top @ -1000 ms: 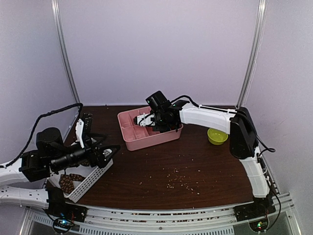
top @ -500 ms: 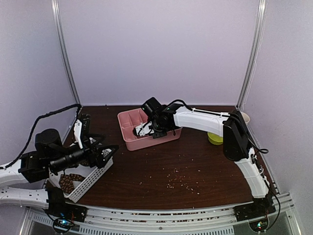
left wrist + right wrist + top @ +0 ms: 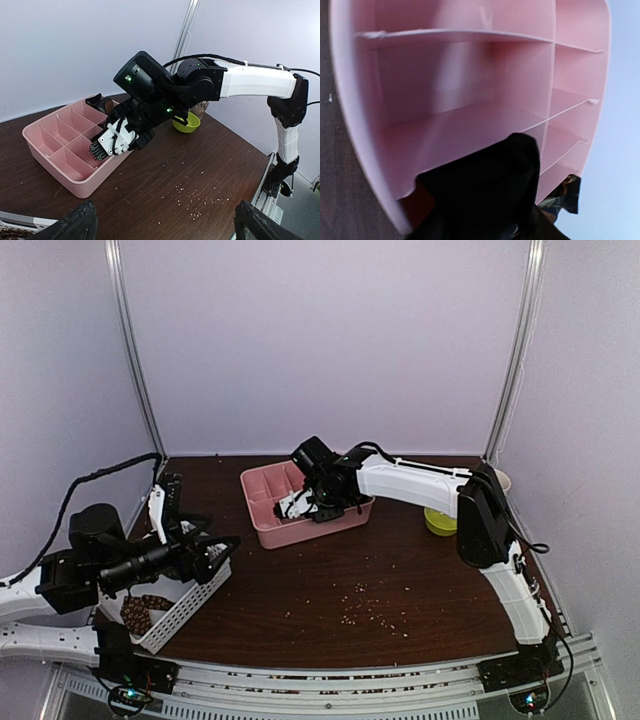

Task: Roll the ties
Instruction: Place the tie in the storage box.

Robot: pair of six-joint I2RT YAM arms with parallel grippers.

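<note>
Right fingers [image 3: 116,141] shifted left, black tie [image 3: 490,192] coiled in pink tray [image 3: 75,184], axis unclear

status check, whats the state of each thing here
left gripper, open wide
right gripper, down in the pink tray, grip unclear
dark coil, rolled, in a tray compartment at the right gripper
brown ties, loose in the white basket
green bowl, upright
pink tray, upright, most compartments empty
</note>
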